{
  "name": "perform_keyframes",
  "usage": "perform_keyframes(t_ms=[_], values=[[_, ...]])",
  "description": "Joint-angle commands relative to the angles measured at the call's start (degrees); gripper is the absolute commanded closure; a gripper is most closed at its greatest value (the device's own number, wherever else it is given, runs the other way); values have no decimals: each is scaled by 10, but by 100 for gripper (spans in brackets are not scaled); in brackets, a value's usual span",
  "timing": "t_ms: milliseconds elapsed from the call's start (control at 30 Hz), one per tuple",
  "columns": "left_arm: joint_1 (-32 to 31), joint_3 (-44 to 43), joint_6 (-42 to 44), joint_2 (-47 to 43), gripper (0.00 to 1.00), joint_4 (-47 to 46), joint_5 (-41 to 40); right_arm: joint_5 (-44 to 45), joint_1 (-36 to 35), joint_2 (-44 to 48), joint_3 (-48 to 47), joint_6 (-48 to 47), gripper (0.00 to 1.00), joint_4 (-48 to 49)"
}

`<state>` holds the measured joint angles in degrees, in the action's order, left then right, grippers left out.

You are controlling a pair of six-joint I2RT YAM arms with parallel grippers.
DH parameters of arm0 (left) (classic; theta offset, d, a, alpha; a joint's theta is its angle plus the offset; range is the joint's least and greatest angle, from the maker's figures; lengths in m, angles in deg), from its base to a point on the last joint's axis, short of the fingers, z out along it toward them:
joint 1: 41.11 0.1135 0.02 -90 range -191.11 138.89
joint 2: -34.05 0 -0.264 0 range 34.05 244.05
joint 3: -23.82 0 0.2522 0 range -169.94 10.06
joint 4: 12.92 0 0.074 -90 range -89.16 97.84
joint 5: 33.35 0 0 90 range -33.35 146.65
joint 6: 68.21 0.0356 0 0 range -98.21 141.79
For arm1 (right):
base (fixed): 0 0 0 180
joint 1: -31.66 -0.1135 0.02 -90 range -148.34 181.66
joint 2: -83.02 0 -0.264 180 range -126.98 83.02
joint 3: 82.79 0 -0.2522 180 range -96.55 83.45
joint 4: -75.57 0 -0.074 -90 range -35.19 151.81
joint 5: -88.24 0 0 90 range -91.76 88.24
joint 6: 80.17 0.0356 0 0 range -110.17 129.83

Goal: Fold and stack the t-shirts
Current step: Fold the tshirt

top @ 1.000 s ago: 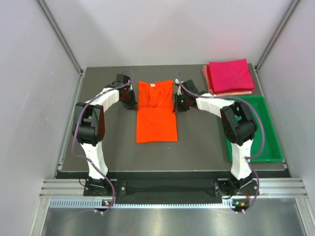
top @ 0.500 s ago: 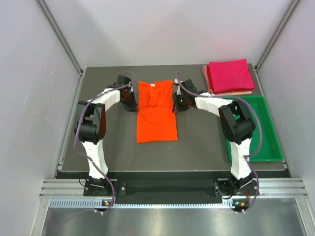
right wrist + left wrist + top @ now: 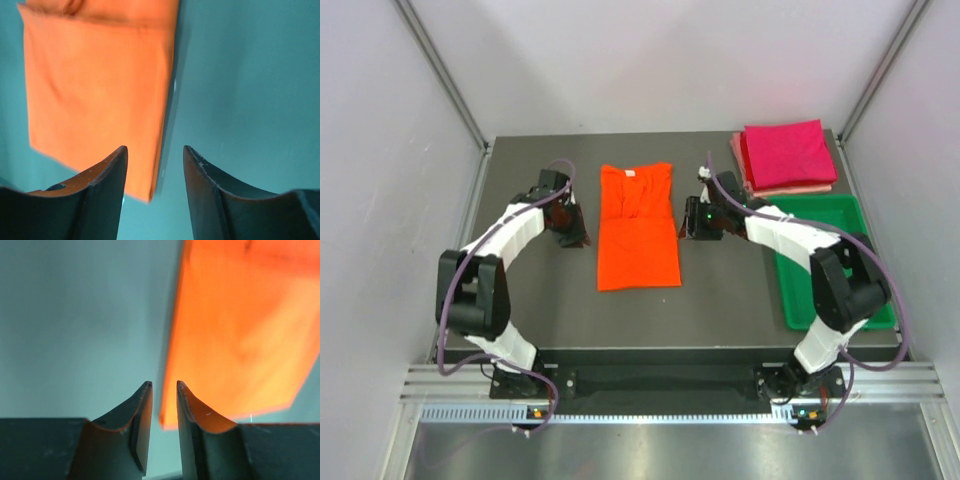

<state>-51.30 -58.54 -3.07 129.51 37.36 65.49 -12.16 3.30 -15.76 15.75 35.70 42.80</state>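
With the orange shirt (image 3: 638,228) a long strip in the middle of the counter (image 3: 720,290) and the magenta shirt (image 3: 784,152) stacked on the pale pink shirt (image 3: 737,152) at the counter's far right corner, bring the left claw (image 3: 164,386) and right claw (image 3: 154,149), parted and empty, toward the counter's near edge, pinch the hem corners and carry them level to the collar. A second ago pressed shut at the strip's long edges; now spread and drawn outward, cloth unmoved.

Jaws apart: left gripper (image 3: 164,385), right gripper (image 3: 154,148) (wider).
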Motion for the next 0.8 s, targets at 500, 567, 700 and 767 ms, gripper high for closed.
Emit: perform_keyframes(t_ms=[500,567,700,767], values=[[-37,246,-86,-99,67,-113,108,-8,-83,73,205,190,55,125],[-38,250,-87,-100,67,-115,104,6,-85,72,210,190,56,123],[-38,256,-86,-93,68,-121,105,11,-86,61,217,190,59,118],[-38,256,-91,-86,69,-129,119,8,-86,58,222,193,60,121]])
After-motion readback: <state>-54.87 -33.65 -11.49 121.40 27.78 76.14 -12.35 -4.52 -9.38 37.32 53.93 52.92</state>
